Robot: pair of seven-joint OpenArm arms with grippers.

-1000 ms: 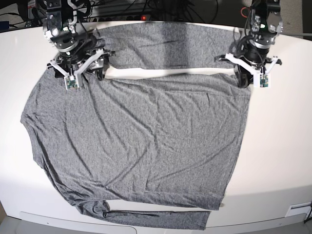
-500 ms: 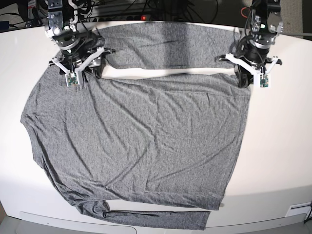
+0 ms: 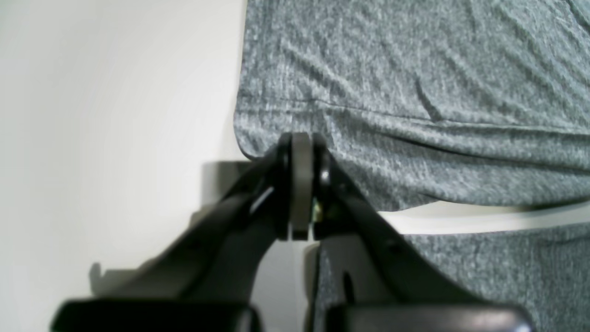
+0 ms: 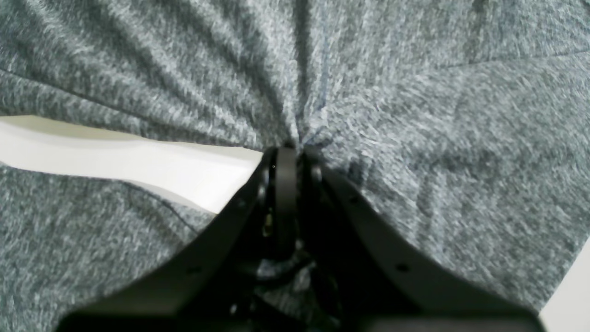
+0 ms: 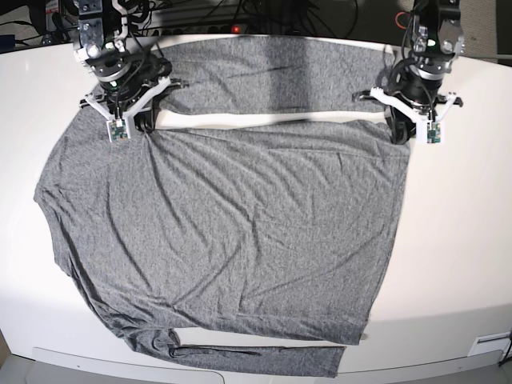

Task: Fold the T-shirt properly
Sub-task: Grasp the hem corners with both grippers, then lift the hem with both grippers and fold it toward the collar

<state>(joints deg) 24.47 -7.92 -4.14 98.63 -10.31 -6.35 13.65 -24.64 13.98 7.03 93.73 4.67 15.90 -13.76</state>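
The right gripper point(image 5: 128, 122) had just finished closing: a second earlier its jaws stood wide over the armpit region of the T-shirt point(image 5: 232, 232), half a second earlier they were partway in, and now they were pinched tight. In the right wrist view the fabric point(image 4: 415, 138) radiated in creases from the closed tips point(image 4: 290, 152), which suggested a fold of cloth was caught there, right where the sleeve met the body beside a strip of bare table point(image 4: 138, 161). The arm had also drifted slightly toward the far-left corner of the shirt as it closed.

The left gripper point(image 5: 404, 132) had not changed over that second. It stayed fully closed at the far corner of the hem, and the left wrist view showed its tips point(image 3: 302, 147) meeting the rounded edge of the cloth point(image 3: 415, 115), apparently gripping it.

The heather-grey shirt lay spread flat across the white table point(image 5: 464, 240), body in the middle, one long sleeve stretched along the far edge between the two arms, the other sleeve trailing along the near edge.

With both far-side points seemingly secured, the shirt looked ready for its first fold, probably a lift and carry of that far edge toward the near side. Folding itself had not yet begun.
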